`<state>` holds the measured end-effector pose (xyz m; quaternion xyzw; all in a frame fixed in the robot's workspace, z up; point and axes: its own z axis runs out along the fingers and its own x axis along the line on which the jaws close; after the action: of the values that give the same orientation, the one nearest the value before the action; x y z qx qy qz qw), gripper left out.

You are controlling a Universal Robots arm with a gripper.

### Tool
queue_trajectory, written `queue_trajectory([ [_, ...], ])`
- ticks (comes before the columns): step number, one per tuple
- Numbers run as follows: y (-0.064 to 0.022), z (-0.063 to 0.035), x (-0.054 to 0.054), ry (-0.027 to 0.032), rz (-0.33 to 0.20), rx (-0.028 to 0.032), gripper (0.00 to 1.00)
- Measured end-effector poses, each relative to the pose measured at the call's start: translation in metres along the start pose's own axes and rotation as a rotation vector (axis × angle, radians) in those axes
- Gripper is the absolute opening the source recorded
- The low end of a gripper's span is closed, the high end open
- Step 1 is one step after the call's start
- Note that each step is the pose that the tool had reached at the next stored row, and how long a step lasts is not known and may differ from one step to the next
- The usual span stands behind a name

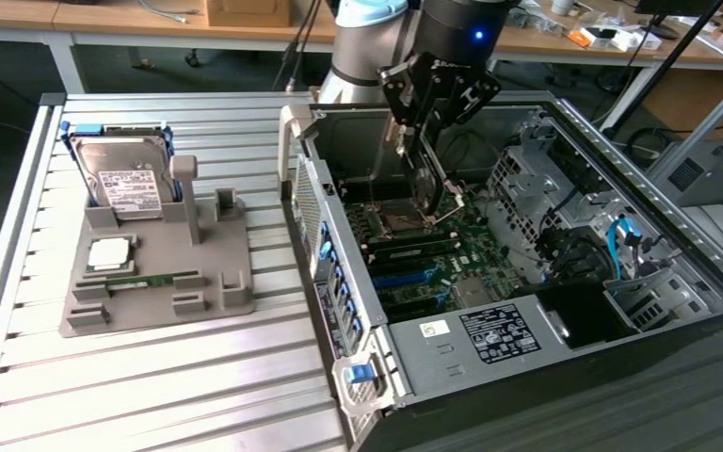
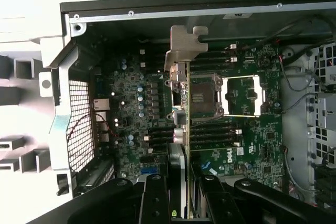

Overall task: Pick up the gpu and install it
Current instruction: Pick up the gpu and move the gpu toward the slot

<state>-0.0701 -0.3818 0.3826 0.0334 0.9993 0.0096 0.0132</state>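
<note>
Black hand (image 2: 182,198) clamped on one gpu (image 2: 181,103), held upright above one motherboard (image 2: 236,145) inside one open case (image 1: 648,202).

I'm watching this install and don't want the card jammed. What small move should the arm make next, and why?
I'd keep the grip and probably ease the gpu down just slightly, then recheck. The gripper holds it on edge inside the open case, above the motherboard beside the processor socket; whether its lower edge lines up with a slot I cannot tell.
</note>
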Motion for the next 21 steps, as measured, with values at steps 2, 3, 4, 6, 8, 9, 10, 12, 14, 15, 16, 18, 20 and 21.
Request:
queue_trajectory([
  [2, 0.0, 0.0009, -0.001, 0.0, 0.0, 0.0001, 0.27],
  [3, 0.0, 0.0014, -0.002, 0.0, 0.0, 0.0002, 0.27],
  [4, 0.0, 0.0018, -0.002, 0.0, 0.0, 0.0002, 0.27],
  [6, 0.0, 0.0028, -0.003, 0.0, 0.0, 0.0004, 0.27],
  [8, 0.0, 0.0037, -0.004, 0.0, 0.0, 0.0006, 0.27],
  [9, 0.0, 0.0042, -0.005, 0.0, 0.0, 0.0006, 0.27],
  [10, 0.0, 0.0047, -0.005, 0.0, 0.0, 0.0006, 0.27],
  [12, 0.0, 0.0058, -0.006, 0.0, 0.0, 0.0009, 0.27],
  [14, 0.0001, 0.0069, -0.007, 0.0, 0.0, 0.001, 0.27],
  [15, 0.0001, 0.0074, -0.008, 0.0, 0.0, 0.001, 0.27],
  [16, 0.0001, 0.0079, -0.008, -0.0001, 0.0, 0.0012, 0.27],
  [18, 0.0001, 0.009, -0.009, -0.0001, 0.0, 0.0014, 0.27],
  [20, 0.0001, 0.0102, -0.01, -0.0001, 0.0, 0.0016, 0.27],
  [21, 0.0001, 0.0107, -0.011, -0.0001, 0.0, 0.0017, 0.27],
])
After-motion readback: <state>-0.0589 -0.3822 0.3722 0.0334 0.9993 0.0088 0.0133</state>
